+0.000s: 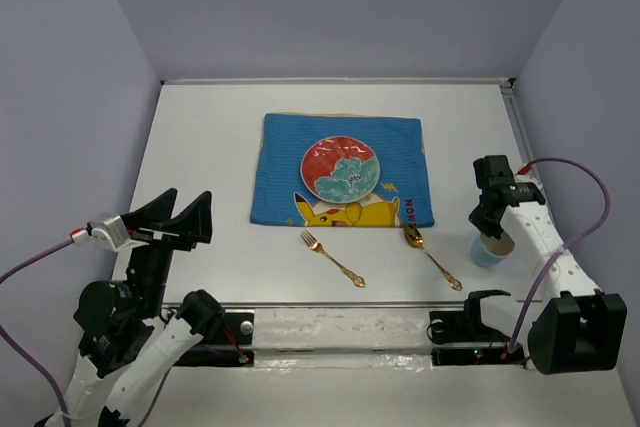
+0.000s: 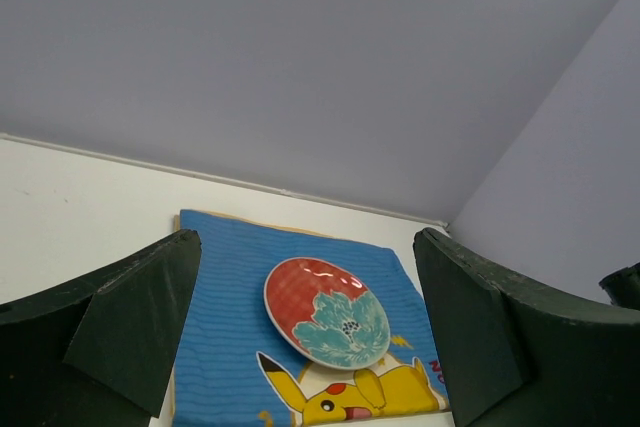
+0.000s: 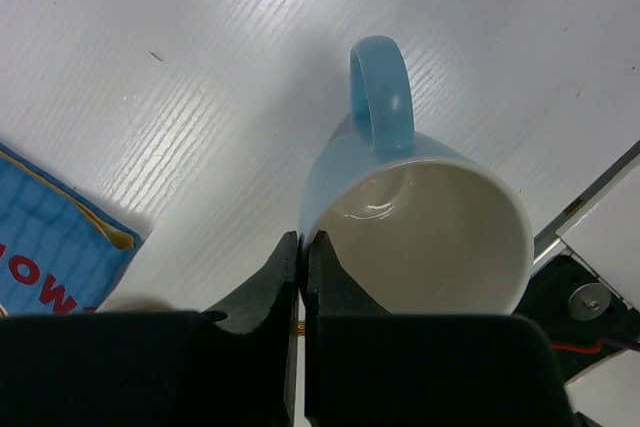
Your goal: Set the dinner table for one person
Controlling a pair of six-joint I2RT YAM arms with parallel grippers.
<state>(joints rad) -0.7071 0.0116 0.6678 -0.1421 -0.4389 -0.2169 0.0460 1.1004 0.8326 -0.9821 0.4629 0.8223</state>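
Right gripper (image 3: 302, 243) is pinching the mug (image 3: 430, 227) by its rim, right of the cloth (image 1: 280, 147) on the table (image 1: 200, 137). Left gripper (image 2: 305, 242) is hanging released, empty. Mug placement is seemingly underway, next calling for a level lift toward the plate (image 1: 341, 169).

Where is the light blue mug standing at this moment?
In the top view, the mug stands on the right part of the white table, under the right gripper, right of the gold spoon.
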